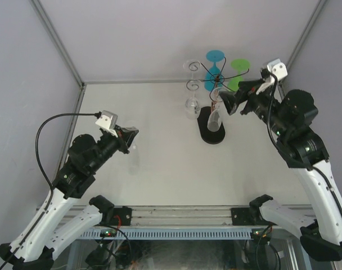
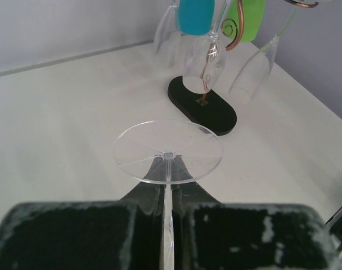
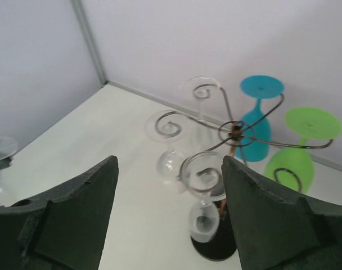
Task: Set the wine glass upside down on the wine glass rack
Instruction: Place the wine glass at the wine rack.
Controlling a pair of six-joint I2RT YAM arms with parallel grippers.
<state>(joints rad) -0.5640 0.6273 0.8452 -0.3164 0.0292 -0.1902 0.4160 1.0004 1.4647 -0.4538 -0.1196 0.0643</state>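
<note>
The left gripper (image 2: 167, 209) pinches the wine glass (image 2: 167, 152) shut by its thin stem, well apart from the rack (image 2: 207, 108), so the glass may pivot or slip in transit. The right gripper (image 3: 168, 180) gapes empty beside the hung glasses (image 3: 202, 174) and could knock them.

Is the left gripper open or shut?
Shut. The left gripper clamps the thin stem of the clear wine glass, whose round foot sticks out beyond it.

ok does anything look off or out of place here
Nothing stands out. The wine glass rack stands upright; the clear glasses, blue glass and green glass on it hang upside down, none visibly broken. The left gripper holds another wine glass by its stem.
</note>
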